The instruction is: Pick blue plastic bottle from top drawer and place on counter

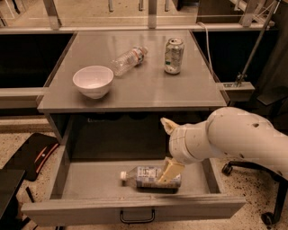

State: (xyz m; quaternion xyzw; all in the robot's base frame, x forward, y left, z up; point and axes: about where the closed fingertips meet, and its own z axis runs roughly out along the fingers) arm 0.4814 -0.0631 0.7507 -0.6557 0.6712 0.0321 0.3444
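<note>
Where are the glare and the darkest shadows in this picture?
Camera view: soft glare on the counter's far half; deep shadow in the cavity behind the top drawer; the gripper, down in the drawer at the blue plastic bottle, leaves a dark shadow beneath it.

Speckled floor (245, 191), wheeled chair base (252, 167) off the table's (148, 90) right edge, black seat (31, 155) off its left edge, metal frame legs (51, 9) beyond the far edge, pincer (168, 177) below the front edge.
</note>
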